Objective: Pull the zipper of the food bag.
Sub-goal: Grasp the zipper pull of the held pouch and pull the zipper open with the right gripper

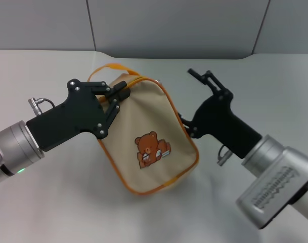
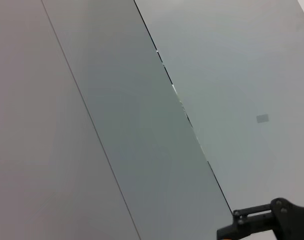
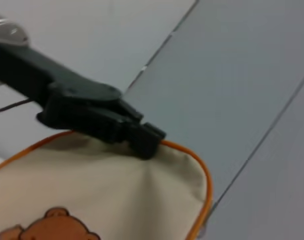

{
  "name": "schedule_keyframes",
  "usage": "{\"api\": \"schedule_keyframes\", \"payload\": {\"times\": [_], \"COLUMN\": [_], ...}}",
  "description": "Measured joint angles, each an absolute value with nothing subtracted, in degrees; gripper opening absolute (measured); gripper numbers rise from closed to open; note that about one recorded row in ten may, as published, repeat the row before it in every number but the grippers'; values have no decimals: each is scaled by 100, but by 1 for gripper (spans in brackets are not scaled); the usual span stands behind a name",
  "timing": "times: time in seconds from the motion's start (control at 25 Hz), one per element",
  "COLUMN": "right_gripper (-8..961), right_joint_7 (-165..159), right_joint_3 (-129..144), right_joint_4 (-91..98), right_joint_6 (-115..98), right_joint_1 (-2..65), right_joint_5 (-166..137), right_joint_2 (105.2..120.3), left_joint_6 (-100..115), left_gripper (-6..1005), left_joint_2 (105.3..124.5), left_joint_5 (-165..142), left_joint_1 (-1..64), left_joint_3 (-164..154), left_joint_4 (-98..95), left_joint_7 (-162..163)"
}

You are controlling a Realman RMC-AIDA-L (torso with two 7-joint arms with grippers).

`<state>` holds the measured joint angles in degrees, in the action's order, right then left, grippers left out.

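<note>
While the food bag (image 1: 151, 144) stands tilted on the white counter (image 1: 52, 202), every risk comes from how the two arms handle it.

Bag position: it sits between the arms at the middle of the head view, bear picture (image 1: 152, 148) facing the camera, orange loop handle (image 1: 109, 68) behind the top edge.

Left claw (image 1: 122, 93): its fingers are pinched together on the bag's top edge, right at the orange-edged zipper (image 1: 146, 81); the right wrist view shows the same black tips pressed into the fabric there.

Pull tab: it is not visible, so whether the left claw holds the tab or only piping and cloth is, at a guess, undecided.

Right claw (image 1: 185, 125): it is tucked against the bag's side edge; it is open and does not hold the bag.

Risk, slip: if only cloth is pinched, a pull would drag fabric and leave the slider where it is.

Risk, bag travel: if the right claw is not anchoring, the whole bag would likely slide or tip toward the left arm.

Risk, jam: pulling off the zip line's direction could bunch the soft top and bind the slider.
</note>
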<state>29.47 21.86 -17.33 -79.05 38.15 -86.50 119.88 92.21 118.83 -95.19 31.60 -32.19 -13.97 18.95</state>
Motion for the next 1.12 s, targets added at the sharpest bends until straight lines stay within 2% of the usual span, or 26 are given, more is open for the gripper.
{"api": "schedule_keyframes", "payload": {"times": [0.92, 1.12], "right_gripper": [736, 569], "right_joint_7": [3168, 3166], "right_joint_3": [1863, 1860], "right_joint_4": [-1923, -1932], "right_joint_6": [-7884, -7884], "right_joint_1": [3934, 3937], "right_joint_5": [-9027, -9158], "right_joint_2": [11988, 11988], "left_joint_6": [9194, 9193], "left_gripper": [53, 53], "left_joint_2": [11900, 11900], "left_joint_5": [-9517, -9518], "left_joint_1": [3212, 3212], "left_joint_3": [-3375, -3375], "left_joint_4": [-1381, -1378], "left_joint_7": [1895, 1904]}}
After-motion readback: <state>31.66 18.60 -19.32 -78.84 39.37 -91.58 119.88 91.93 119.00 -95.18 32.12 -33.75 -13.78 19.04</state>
